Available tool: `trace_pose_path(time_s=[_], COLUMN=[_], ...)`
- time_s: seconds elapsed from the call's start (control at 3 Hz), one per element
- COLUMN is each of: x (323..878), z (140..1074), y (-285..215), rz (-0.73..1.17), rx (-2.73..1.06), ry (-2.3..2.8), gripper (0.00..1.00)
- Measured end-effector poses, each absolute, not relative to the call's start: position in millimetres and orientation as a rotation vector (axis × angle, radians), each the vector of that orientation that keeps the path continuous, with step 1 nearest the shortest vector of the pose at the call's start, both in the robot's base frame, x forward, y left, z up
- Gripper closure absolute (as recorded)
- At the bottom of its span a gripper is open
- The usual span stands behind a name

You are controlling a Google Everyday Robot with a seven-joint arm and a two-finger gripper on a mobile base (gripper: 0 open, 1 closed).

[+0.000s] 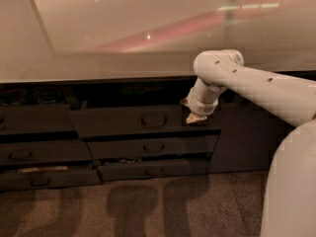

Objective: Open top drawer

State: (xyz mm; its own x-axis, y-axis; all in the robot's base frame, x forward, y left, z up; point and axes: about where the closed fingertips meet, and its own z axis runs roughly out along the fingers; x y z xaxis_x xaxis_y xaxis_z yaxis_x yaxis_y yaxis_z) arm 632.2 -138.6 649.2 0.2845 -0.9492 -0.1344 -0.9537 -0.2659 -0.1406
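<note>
Gripper (191, 111) hangs under the counter (98, 63) edge | grip: you cannot tell whether it is spread or closed | top drawer (113, 123) runs leftward from the gripper, right end directly beside it, contact unclear | loop handle (154, 120) sits just left of the gripper.

The scene is dimly lit, with a warm brownish cast. The bench (98, 58) in the upper half is washed pale by glare, and a pink streak and small bright specks are reflected toward the upper right. The top drawer (123, 122) is left in deep shade. The claw (194, 111), right of centre at that drawer's right end, is lit pale. Soft shadows are cast on the floor (227, 206) below.
</note>
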Motion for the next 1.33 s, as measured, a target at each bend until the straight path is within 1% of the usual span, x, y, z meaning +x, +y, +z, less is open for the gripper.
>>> trace_pose_path(time_s=[0.33,0.67,1.0,1.33], x=[621,621,604,599], z=[657,666,669,669], y=[-138,-139,-135,-132], rz=[-0.016,-0.021,-0.094,-0.098], rx=[-2.348,-2.348,-2.328,-2.331], ry=[1.710,1.708,1.665,1.653], gripper=[1.00,1.00,1.00,1.00])
